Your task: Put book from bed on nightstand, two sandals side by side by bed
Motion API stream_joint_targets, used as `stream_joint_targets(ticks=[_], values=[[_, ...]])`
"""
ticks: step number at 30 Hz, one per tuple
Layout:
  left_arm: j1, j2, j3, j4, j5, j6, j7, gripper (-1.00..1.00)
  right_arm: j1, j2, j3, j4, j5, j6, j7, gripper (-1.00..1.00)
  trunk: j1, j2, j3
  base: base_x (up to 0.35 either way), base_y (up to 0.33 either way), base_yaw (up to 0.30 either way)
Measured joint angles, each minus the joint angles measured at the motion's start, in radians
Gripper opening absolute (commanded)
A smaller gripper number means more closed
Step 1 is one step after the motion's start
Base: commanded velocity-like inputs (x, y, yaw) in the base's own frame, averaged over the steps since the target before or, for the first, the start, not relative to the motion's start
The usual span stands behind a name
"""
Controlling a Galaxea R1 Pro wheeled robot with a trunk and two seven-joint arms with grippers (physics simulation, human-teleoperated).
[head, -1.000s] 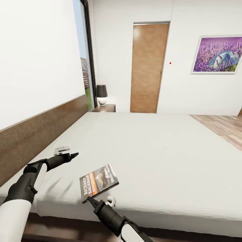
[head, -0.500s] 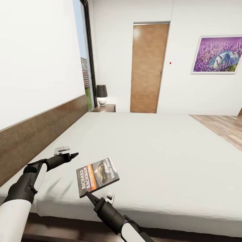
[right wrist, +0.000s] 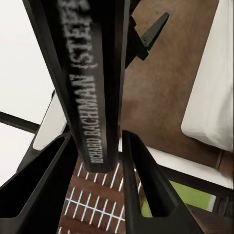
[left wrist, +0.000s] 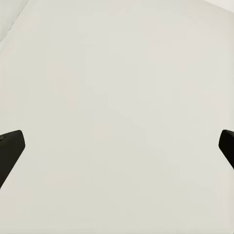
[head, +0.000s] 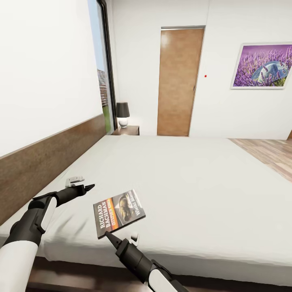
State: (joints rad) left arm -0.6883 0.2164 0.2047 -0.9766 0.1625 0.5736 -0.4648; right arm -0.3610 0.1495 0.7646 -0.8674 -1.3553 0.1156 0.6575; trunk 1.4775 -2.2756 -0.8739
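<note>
Book step for me: my right gripper (head: pixel 110 236) is pinched on the near edge of the book (head: pixel 119 212), spine between the fingers and cover tilted up off the bed (head: pixel 194 178), left gripper (head: pixel 89 187) wide open holding nothing, so next I'd guess carry it to the nightstand (head: pixel 127 130).

The thin dark paperback book (head: pixel 119 213) with the orange band has its near edge covered by the right pincer (head: pixel 110 236), whose second finger hides behind the first in the head view. In the right wrist view the book's black spine (right wrist: pixel 87 83) runs off the frame beyond the pincer, its white lettering blurring with distance from the fingers (right wrist: pixel 144 180). In the left wrist view the left pincer's dark fingertips (left wrist: pixel 10 148) are cut by both side edges. Far beyond the pincers, the dark-brown wooden nightstand (head: pixel 127 130) shows its top alone, the pale grey-white bed (head: pixel 182 178) masking the rest.
</note>
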Motion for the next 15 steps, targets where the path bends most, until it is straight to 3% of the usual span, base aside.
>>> stream_joint_targets(ticks=[7,15], values=[[0.0,0.0,0.0,0.0,0.0,0.0,0.0,1.0,0.0,-0.001,0.0,-0.001,0.0,0.004,-0.091,-1.0,0.0,0.0,0.0,0.0,0.0,0.0],[0.0,0.0,0.0,0.0,0.0,0.0,0.0,1.0,0.0,-0.001,0.0,-0.007,0.0,0.005,-0.124,-1.0,0.0,0.0,0.0,0.0,0.0,0.0]])
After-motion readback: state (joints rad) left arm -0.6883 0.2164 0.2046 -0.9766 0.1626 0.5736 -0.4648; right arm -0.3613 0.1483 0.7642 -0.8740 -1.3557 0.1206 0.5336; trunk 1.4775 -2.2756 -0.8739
